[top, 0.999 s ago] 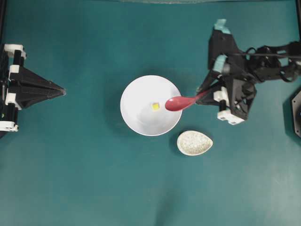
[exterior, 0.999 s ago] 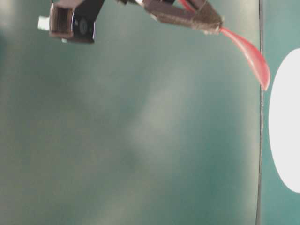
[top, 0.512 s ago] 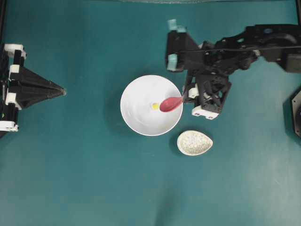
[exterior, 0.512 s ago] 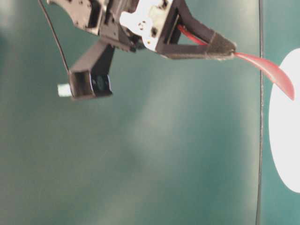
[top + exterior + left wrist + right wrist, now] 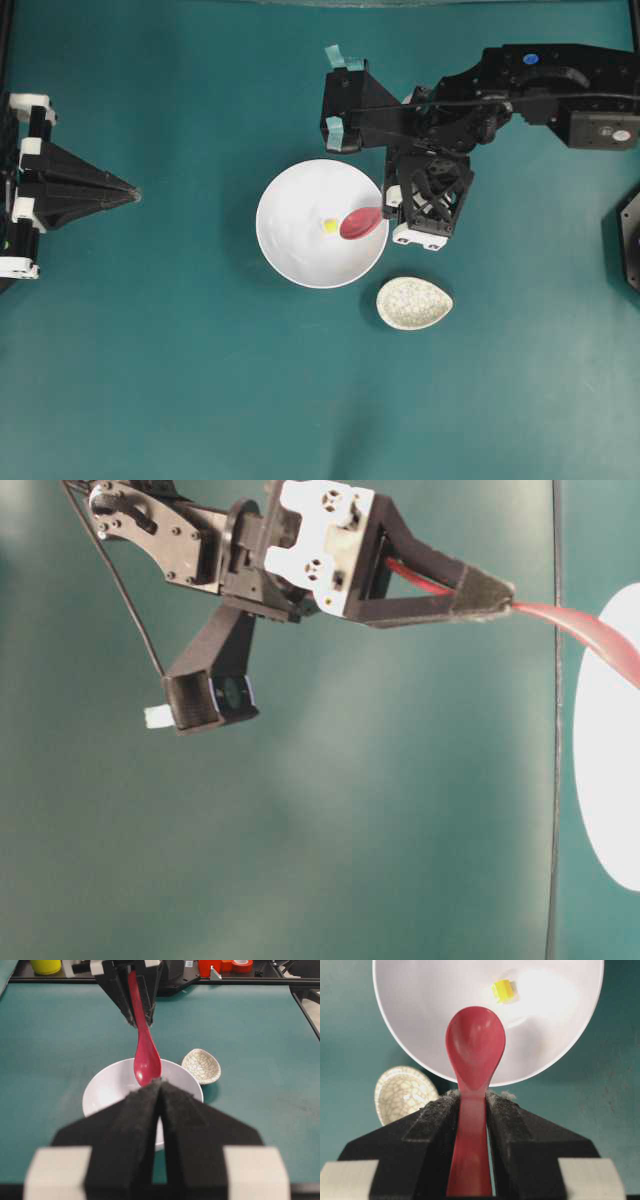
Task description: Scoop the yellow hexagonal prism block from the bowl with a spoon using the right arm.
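Far left of the bowl [image 5: 320, 224], well apart: left gripper [image 5: 132, 194], jaws pressed together, holding nothing, pointed toward the bowl across the teal counter [image 5: 160, 380]. Inside the bowl, near its centre: yellow hexagonal prism block [image 5: 330, 226], resting on the white floor. Just right of the block, over the bowl's right half: scoop of the spoon [image 5: 361, 222], hollow up, apart from the block in the right wrist view. At the bowl's right rim: right gripper [image 5: 385, 212], clamped on the spoon's handle, right arm [image 5: 520, 90] stretching away to the right. Below and right of the bowl, just beside it: speckled teardrop dish [image 5: 414, 303], lying flat on the counter.
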Robot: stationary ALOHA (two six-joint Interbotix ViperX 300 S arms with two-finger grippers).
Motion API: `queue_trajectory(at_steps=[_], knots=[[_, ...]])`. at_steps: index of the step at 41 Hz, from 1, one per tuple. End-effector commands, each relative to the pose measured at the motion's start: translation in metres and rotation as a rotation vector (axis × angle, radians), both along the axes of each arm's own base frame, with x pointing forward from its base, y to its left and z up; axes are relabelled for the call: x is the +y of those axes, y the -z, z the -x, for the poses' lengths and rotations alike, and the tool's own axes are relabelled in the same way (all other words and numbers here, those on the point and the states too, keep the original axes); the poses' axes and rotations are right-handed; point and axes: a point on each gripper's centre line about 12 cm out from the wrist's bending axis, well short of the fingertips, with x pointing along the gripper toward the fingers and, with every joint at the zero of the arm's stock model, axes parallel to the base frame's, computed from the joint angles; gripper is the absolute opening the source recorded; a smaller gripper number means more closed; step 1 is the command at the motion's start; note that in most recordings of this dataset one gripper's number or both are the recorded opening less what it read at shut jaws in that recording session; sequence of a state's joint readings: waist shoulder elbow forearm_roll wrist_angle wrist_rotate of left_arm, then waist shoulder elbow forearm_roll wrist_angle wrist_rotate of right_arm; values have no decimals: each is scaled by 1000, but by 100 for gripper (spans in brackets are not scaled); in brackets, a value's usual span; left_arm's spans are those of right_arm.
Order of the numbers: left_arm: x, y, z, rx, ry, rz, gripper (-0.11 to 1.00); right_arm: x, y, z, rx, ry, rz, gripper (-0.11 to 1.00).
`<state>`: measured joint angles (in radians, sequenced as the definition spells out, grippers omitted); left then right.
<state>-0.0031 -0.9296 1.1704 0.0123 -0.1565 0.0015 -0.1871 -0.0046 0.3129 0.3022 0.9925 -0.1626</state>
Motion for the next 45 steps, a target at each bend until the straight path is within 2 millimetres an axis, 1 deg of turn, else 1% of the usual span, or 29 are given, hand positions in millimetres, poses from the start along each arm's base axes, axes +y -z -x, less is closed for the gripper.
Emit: queue_trajectory(at_steps=[1,26,34,45], knots=[[0,-6,-2,-18,0,-1,-1,1,-9,-4,-25,-3,4,24],[0,-6,-2,-18,0,-1,-1,-2,16,-16,-7,11,7,24],[0,-6,-2,-17,2,-3,-1,-3,22,-17,2,6,7,24],[0,-6,-2,-17,2,-1,-1,-5,28,-25,-33,13,24,24]])
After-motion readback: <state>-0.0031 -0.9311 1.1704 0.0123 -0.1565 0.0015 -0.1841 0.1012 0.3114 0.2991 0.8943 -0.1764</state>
